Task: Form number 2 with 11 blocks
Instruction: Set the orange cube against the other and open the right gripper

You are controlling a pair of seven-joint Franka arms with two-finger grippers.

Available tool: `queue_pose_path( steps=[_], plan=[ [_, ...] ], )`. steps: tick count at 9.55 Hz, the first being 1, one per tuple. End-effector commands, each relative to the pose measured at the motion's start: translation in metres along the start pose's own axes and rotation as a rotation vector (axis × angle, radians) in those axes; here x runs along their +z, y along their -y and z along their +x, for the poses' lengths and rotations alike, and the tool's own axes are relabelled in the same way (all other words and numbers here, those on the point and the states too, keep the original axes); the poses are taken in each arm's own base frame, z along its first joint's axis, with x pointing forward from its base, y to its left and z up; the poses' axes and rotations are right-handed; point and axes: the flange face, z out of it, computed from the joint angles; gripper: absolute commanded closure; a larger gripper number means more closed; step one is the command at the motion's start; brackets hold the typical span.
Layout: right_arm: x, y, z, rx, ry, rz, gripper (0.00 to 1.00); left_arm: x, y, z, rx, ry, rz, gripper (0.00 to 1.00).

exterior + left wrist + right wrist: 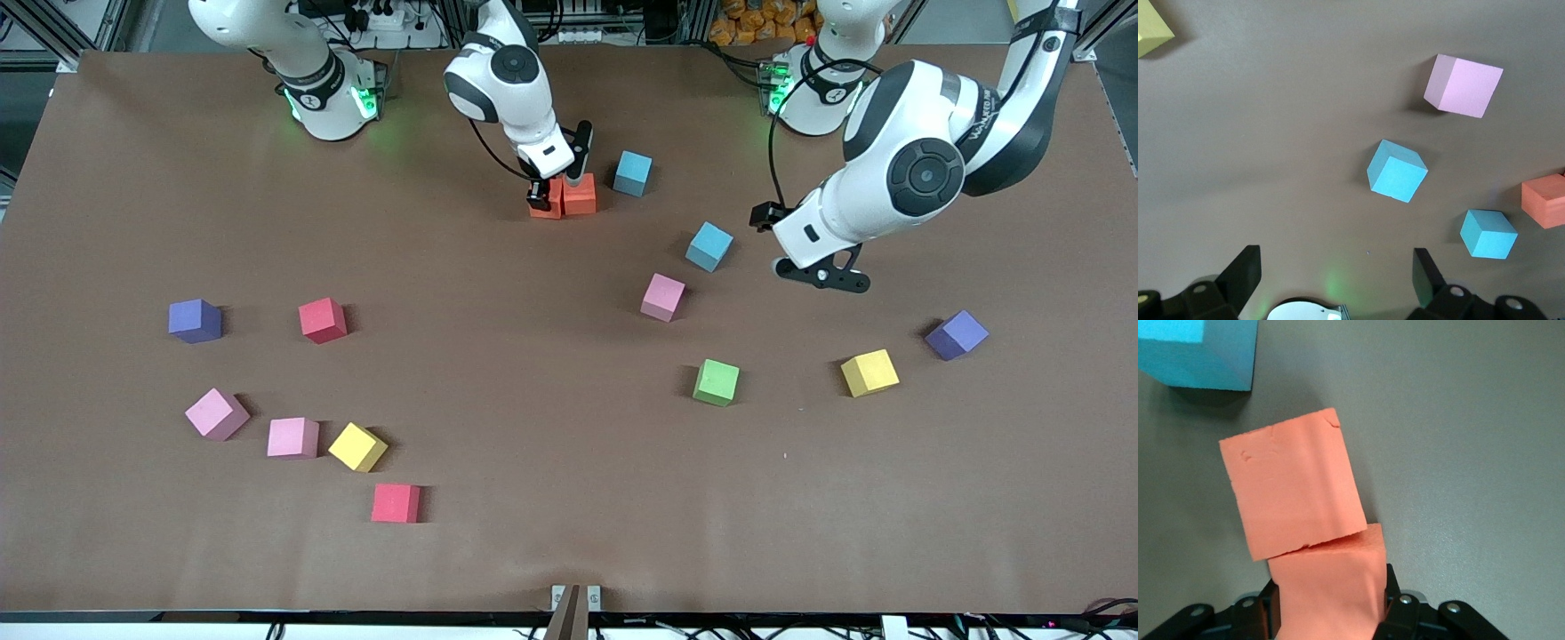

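Fourteen cubes lie on the brown counter (533, 400): three pink, two red, two orange, two yellow, two light blue, two purple and one green.

The two orange cubes sit touching side by side near the robots' bases. One light blue cube (632, 172) rests just beside them toward the left arm's end; the other light blue cube (709, 245) lies nearer the front camera, with a pink cube (663, 297) and the green cube (717, 382) nearer still.

The right tool (544, 197) is down at the counter, clenched on the orange cube (545, 203), which touches the second orange cube (580, 194) at a slight angle.

The left tool (822, 274) hangs released, its fingers spread wide and holding nothing, over bare counter beside the nearer light blue cube.

No digit is formed yet.
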Motion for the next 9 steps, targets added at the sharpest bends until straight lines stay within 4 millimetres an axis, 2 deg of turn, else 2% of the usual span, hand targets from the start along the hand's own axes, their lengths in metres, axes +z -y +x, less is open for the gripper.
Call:
queue_pose_path(
  steps=[1, 3, 4, 5, 9],
  plan=[
    [0.004, 0.005, 0.009, 0.021, -0.009, -0.008, 0.56, -0.004, -0.009, -0.009, -0.001, 0.008, 0.002, 0.0],
    [0.007, 0.005, 0.012, 0.022, -0.009, -0.01, 0.56, -0.003, -0.011, -0.009, -0.013, 0.015, -0.029, 0.0],
    [0.008, 0.006, 0.013, 0.035, -0.007, -0.01, 0.46, -0.003, -0.011, -0.009, -0.015, 0.015, -0.029, 0.0],
    [0.009, 0.006, 0.015, 0.063, -0.009, -0.009, 0.02, -0.003, -0.011, -0.009, -0.014, 0.016, -0.03, 0.0],
    [0.007, 0.007, 0.019, 0.073, -0.015, -0.009, 0.0, -0.003, -0.014, -0.009, -0.022, 0.019, -0.047, 0.0]
  ],
)
